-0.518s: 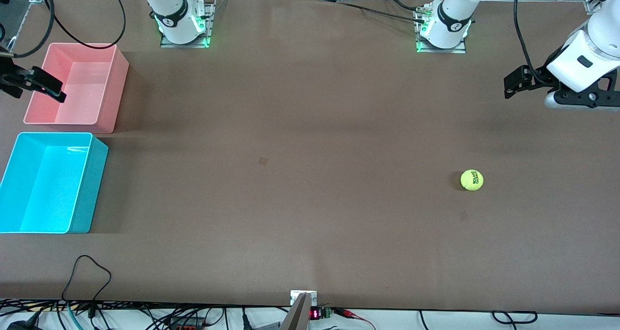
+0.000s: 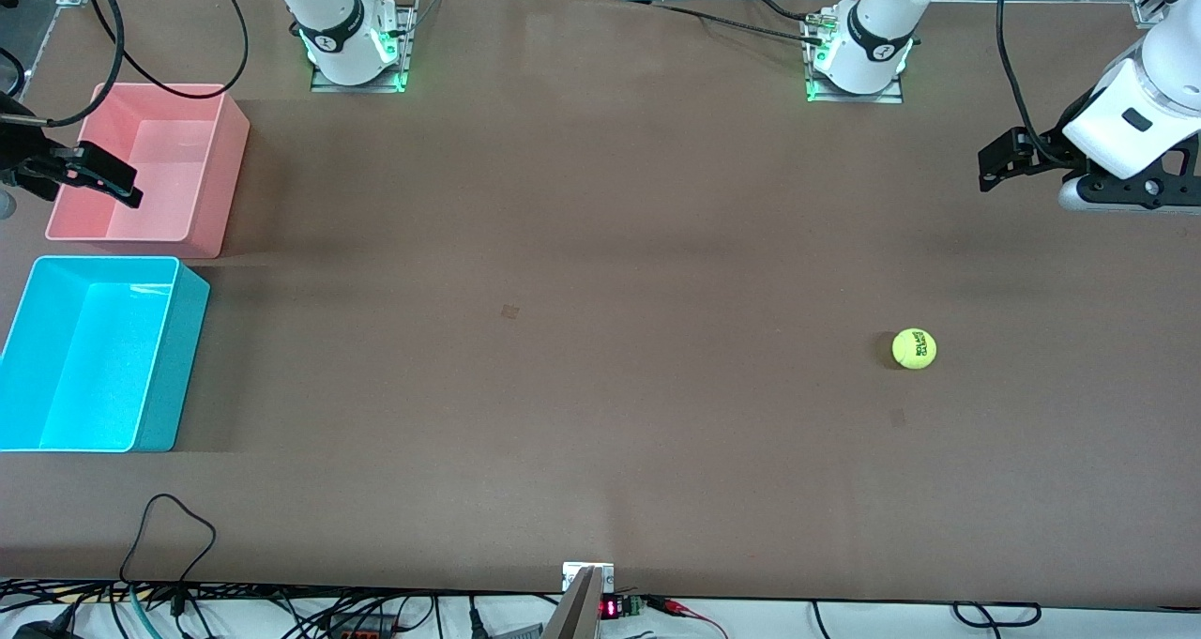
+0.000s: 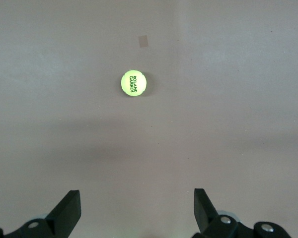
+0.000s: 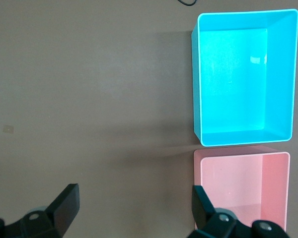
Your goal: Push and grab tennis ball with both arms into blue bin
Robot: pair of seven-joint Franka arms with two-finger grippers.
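Observation:
The tennis ball (image 2: 914, 348), yellow-green with dark lettering, lies on the brown table toward the left arm's end. It also shows in the left wrist view (image 3: 133, 83). My left gripper (image 2: 987, 165) is open and empty, up in the air over the table at that end, apart from the ball; its own view shows its fingers wide apart (image 3: 137, 210). The blue bin (image 2: 89, 357) stands empty at the right arm's end and also shows in the right wrist view (image 4: 243, 74). My right gripper (image 2: 89, 177) is open and empty over the pink bin's outer edge (image 4: 134, 208).
The pink bin (image 2: 150, 165) stands empty beside the blue bin, farther from the front camera (image 4: 243, 186). Both arm bases (image 2: 357, 43) (image 2: 858, 48) stand along the table's edge farthest from the camera. Cables lie along the edge nearest it (image 2: 169, 536).
My right gripper has shifted a little farther over the pink bin. The left gripper and the ball have hardly moved.

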